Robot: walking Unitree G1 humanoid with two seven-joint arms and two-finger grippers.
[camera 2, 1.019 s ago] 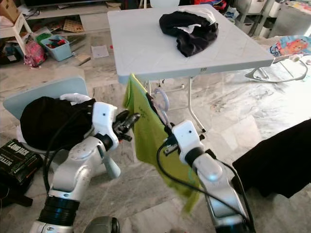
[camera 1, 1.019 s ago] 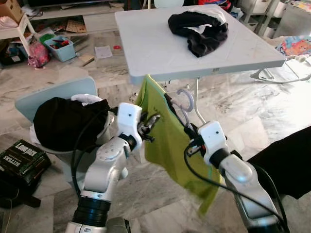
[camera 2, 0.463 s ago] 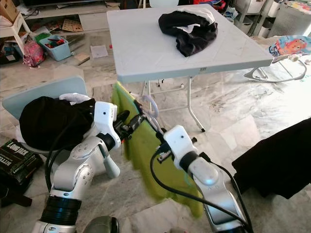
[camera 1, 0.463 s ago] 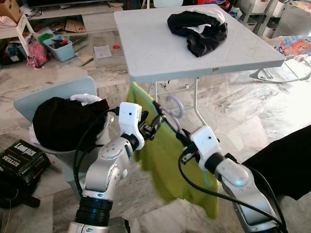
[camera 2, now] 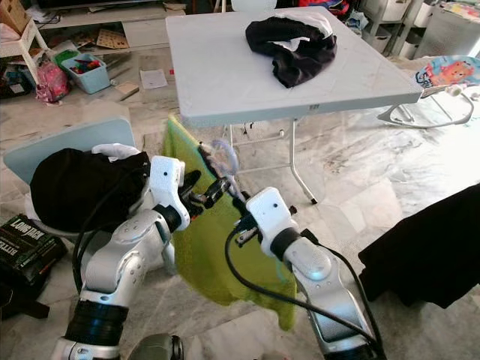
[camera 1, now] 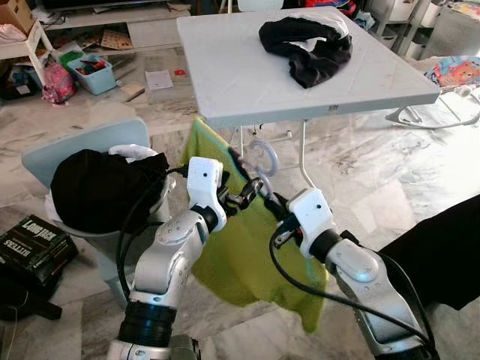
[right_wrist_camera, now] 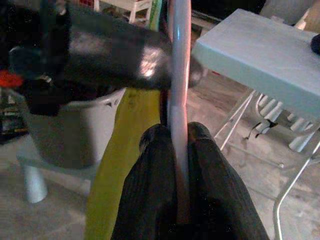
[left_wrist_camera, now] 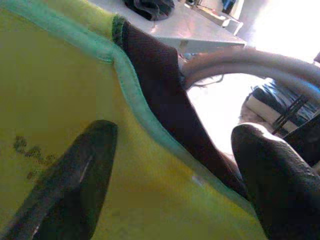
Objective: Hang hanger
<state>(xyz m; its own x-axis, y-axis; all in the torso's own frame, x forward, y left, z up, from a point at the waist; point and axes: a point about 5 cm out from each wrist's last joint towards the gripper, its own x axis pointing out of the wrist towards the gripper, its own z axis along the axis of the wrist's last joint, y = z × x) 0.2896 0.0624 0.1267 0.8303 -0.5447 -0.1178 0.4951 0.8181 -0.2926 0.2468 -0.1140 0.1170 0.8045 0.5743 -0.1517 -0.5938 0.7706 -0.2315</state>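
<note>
Your right gripper [camera 1: 276, 212] is clenched on the pale hanger [right_wrist_camera: 178, 100]; the wrist view shows both black fingers [right_wrist_camera: 150, 200] pinched tight against its bar. Your left gripper [camera 1: 251, 191] meets it from the other side with its fingers spread around the collar of the yellow-green shirt [camera 1: 240, 255], one finger [left_wrist_camera: 75, 180] lying on the cloth and the other apart from it, near the hanger's bar.

The hanger, with the shirt draped on it, is held in the air between the two grippers, just in front of the near edge of the white table [camera 1: 240, 82]. Its hook [camera 1: 264, 157] points up, just below that edge and beside the table's metal legs [camera 1: 304, 161].

A heap of black clothes [camera 1: 307, 45] sits toward the table's far right corner. At your left, a grey chair [camera 1: 82, 146] holding dark clothes [camera 1: 97, 187] stands close to your left arm. Marble floor [camera 1: 360, 172] lies open to the right of the legs.
</note>
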